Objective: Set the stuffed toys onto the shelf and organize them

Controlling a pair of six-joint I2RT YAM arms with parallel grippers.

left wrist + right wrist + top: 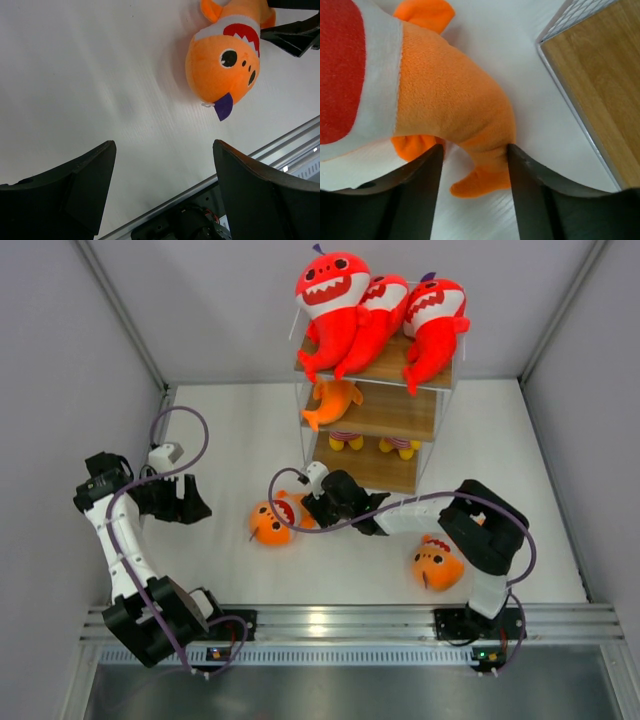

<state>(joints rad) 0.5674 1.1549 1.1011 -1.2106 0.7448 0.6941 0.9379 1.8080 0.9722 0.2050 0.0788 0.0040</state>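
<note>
Three red shark plushes (375,310) sit on the top board of the shelf (400,412). One orange fish (333,400) lies on the middle board. A second orange fish (270,524) lies on the table left of the shelf. My right gripper (308,508) is open with its jaws either side of this fish's tail (490,155). The right finger touches the tail and the left one is by a fin. A third orange fish (437,566) lies near the right arm's base. My left gripper (192,502) is open and empty, left of the second fish (222,65).
Two small toys with striped legs and yellow feet (347,440) stand on the shelf's lower board. The shelf corner (590,75) is close to the right of my right gripper. White walls enclose the table. A metal rail (330,620) runs along the near edge.
</note>
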